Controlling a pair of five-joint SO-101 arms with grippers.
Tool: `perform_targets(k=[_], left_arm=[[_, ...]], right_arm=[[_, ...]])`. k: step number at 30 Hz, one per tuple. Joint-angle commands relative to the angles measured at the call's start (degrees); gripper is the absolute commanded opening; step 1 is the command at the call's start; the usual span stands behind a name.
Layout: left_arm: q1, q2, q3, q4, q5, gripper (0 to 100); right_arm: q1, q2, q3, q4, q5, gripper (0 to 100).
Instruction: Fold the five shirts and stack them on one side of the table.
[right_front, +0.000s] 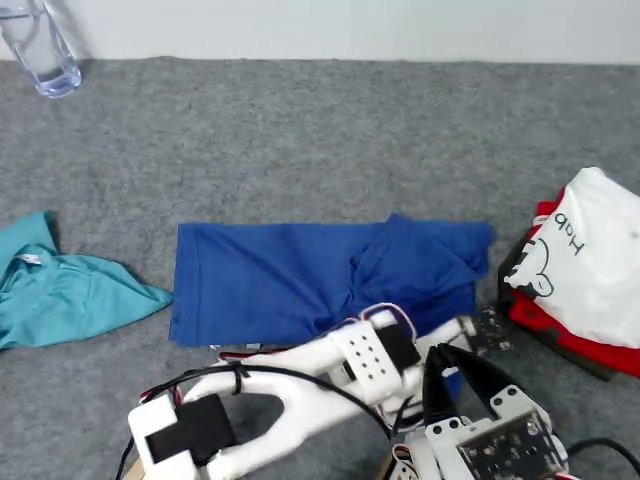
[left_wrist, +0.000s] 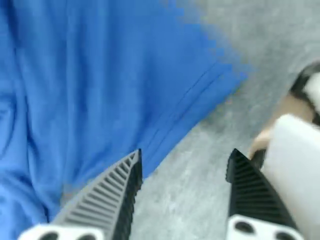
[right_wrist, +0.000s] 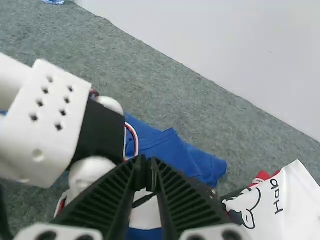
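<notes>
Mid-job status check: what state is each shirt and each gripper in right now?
Blue shirt: partly folded, flat at mid-table.
Teal shirt: unfolded, crumpled.
White shirt: folded, lying on the red one.
Red shirt: folded, underneath.
Left gripper: jaws open, empty.
Right gripper: jaws shut, empty.

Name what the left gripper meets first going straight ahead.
Probably the blue shirt near its hem, or the grey table cover beside it; the open left gripper aims at that edge, depth unclear.

teal shirt (right_front: 60, 288) cut off, blue shirt (right_front: 280, 280) part-hidden
</notes>
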Motion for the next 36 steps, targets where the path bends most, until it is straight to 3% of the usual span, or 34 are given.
perform_targets(k=[1,10,14,21,28,36], left_arm=[[0.62,2.46,-1.36,-4.13,-0.44,27],[0.18,15.38,-17.1,4.92,0.0,26],[0.26,18.29,-20.18,5.98,-0.35,16],[0.44,17.14,-20.53,6.33,-0.44,2],[0.0,8.79,-20.26,6.33,-0.53,1],[-10.46,5.45,-20.53,1.49,-3.52,1]], right_arm=[[-0.22,0.31,-0.44,2.15,-0.53,1.1],[-0.22,0.31,-0.44,2.24,-0.53,1.1],[-0.22,0.31,-0.44,2.24,-0.53,1.1],[-0.22,0.31,-0.44,2.24,-0.35,1.1],[-0.22,0.31,-0.44,2.24,-0.26,1.1],[-0.22,0.31,-0.44,2.24,-0.18,1.1]])
